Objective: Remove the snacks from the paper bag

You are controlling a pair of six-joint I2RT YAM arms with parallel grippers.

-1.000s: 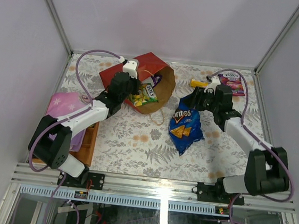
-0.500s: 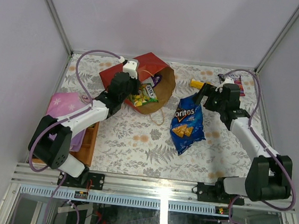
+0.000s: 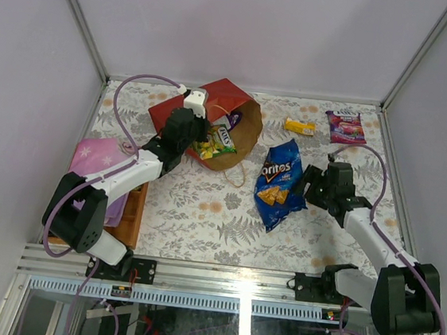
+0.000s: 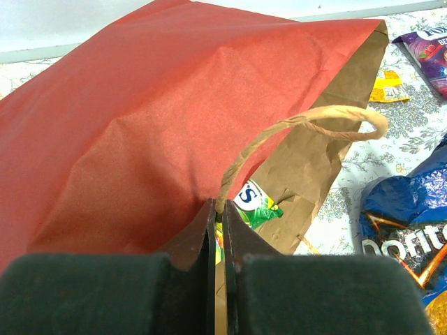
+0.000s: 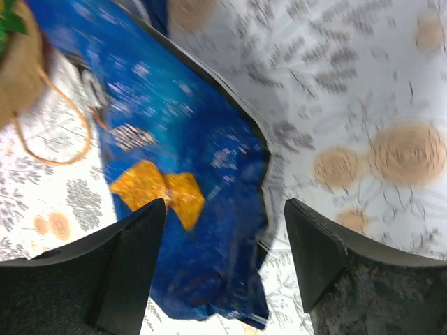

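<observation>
The paper bag lies on its side at the back centre, red outside, brown inside, mouth facing right. My left gripper is shut on its upper rim at the foot of the cord handle. A green-yellow snack and a purple one show in the mouth. The blue Doritos bag lies flat on the table. My right gripper hovers open over its right edge, holding nothing. A yellow packet and a purple packet lie at the back right.
A flat pink-purple item with stars rests on a wooden tray at the left. White walls with metal rails close in the patterned table. The bag's lower cord handle trails on the table beside the Doritos bag.
My right gripper opened and let go of the Doritos bag, then drew back toward the near right. The Doritos bag now lies flat. The left arm has not moved.
</observation>
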